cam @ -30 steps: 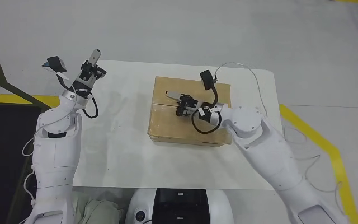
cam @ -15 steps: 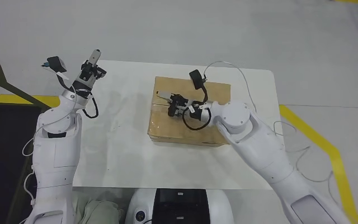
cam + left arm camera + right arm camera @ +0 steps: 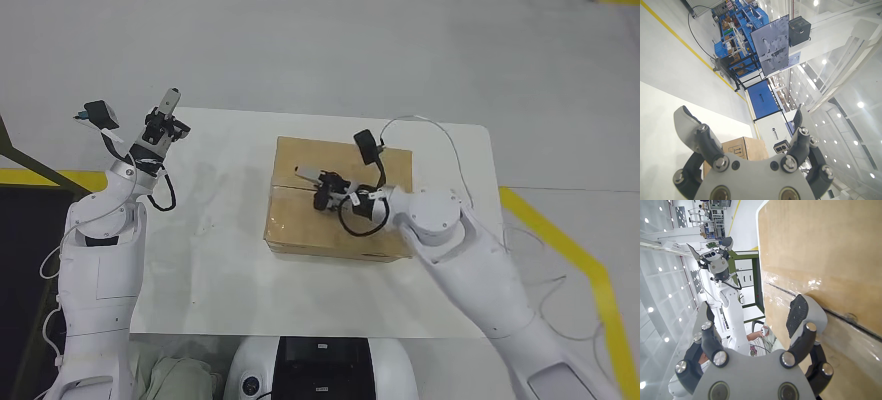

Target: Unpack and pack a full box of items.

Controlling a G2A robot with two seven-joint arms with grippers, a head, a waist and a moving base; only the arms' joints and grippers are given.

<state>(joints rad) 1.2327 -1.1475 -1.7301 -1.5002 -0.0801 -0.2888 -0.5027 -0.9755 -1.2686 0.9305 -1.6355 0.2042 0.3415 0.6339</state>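
Right gripper (image 3: 751,313) stood spread on cardboard box (image 3: 300,220), one pad (image 3: 797,315) touched taped seam (image 3: 780,289), left gripper (image 3: 742,115) hung parted, well apart.

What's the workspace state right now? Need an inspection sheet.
Surface: white table, carrying the box.
Job's things: cardboard box, flaps shut, clear tape on the seam.
Clutter: nothing seen.
Grippers: right gripper open, one of its fingers on the seam; left gripper open, raised by the table's far left corner, holding nothing.
Cables: thin white cable loops from the right wrist behind the box.
Surroundings: grey floor, yellow line.
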